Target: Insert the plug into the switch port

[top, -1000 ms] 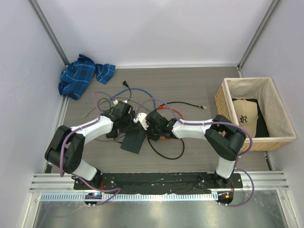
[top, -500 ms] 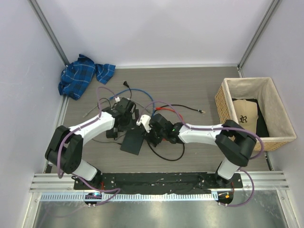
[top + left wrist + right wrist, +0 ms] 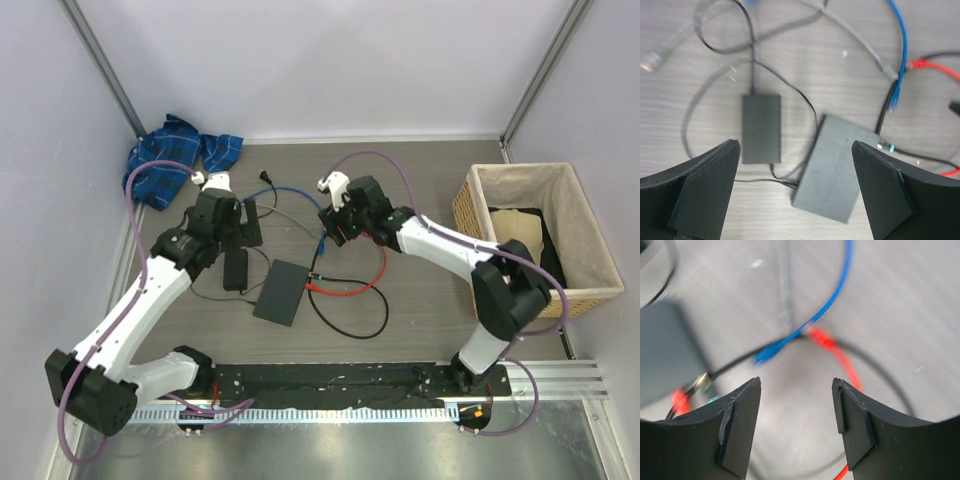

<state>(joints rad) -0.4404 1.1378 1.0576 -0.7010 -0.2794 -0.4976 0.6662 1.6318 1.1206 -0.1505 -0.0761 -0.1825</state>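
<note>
Plug (image 3: pixel 884 146): small metal-tipped end of a thin black cord. It sits centre-right of the left wrist view, touching the right edge of the flat grey box (image 3: pixel 832 170). Port itself not visible, so can't tell if the plug is fully seated or only resting against the edge.

Left gripper (image 3: pixel 794 147): up over the tabletop (image 3: pixel 840 60), fingers spread wide, nothing between.
Right gripper (image 3: pixel 796 385): same, wide and empty, above the blue cable end (image 3: pixel 767 354) and red cable (image 3: pixel 825 342).

Handling (judgement):
- Plug body stiff, tiny, prob. slippery.
- Cord limp, useless for pushing.
- If it needs reseating, pinch the moulded collar just behind the metal tip, never the cord.
- Box looks light and will likely skate when pushed, so brace its opposite edge w/ your other arm.

Black brick (image 3: pixel 761 127), left of box: not the target.
</note>
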